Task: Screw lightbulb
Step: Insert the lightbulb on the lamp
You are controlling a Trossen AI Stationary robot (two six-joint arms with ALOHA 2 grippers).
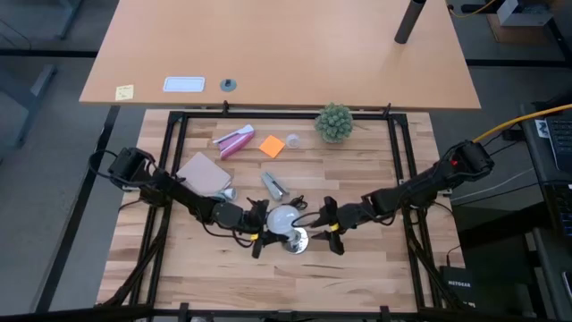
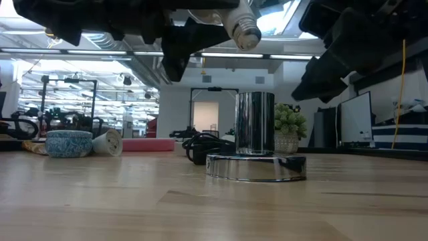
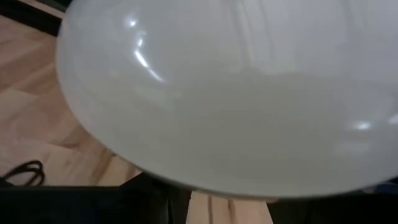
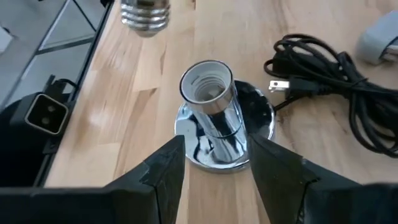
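My left gripper (image 1: pixel 259 234) held the lightbulb (image 1: pixel 282 217) by its dome, jaws partly open around it — threaded base hanging above and just off the socket (image 4: pixel 208 87). Right gripper (image 4: pixel 214 165) half-open, empty, above and to the right of the socket. Glass judged light, slick, fragile — grip the dome gently.

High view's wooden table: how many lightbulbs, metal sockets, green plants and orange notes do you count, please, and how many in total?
White frosted lightbulb: 1
Shiny round metal socket with black cord: 1
Green plant ball: 1
Orange square paper note: 1
Total: 4
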